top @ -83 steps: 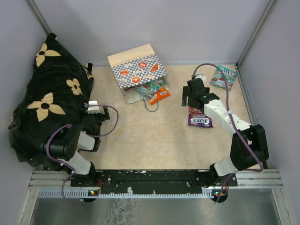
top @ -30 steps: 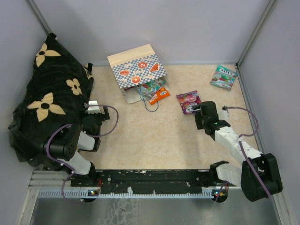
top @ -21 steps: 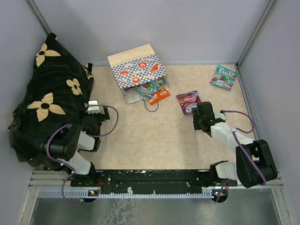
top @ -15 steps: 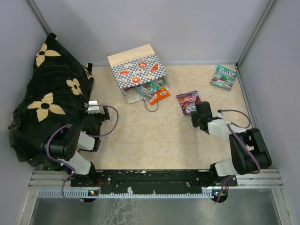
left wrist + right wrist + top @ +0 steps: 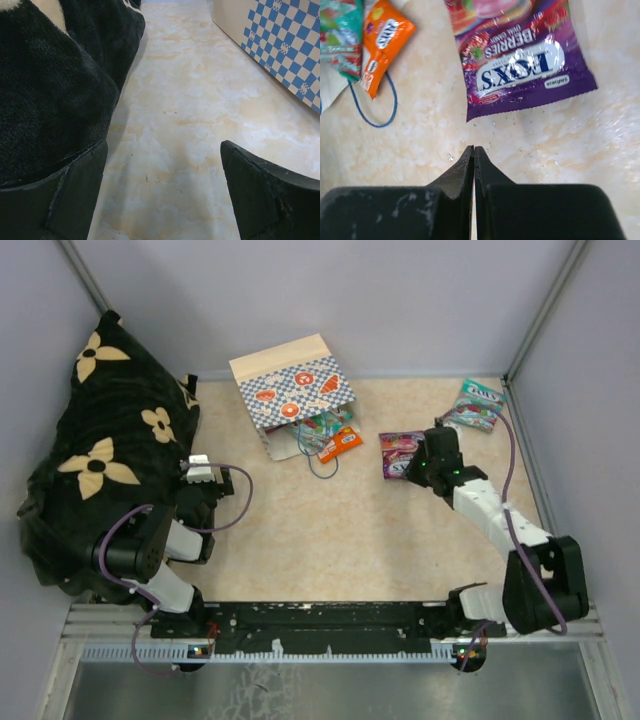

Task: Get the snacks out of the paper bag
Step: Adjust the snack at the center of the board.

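The checkered paper bag lies on its side at the back, its mouth toward me. A green-teal snack and an orange snack spill from the mouth beside the blue cord handle. A purple snack lies flat on the table, and a teal one lies at the far right. My right gripper is shut on nothing, its tips just short of the purple snack. My left gripper is open and holds nothing, low over bare table.
A black cloth with cream flowers is heaped along the left side, right against my left finger. Grey walls close off the back and both sides. The bag's checkered face shows at the upper right of the left wrist view.
My right gripper's jaws have shut on nothing, and it has turned, its tips now by the purple snack's near right edge. The left arm has not moved.
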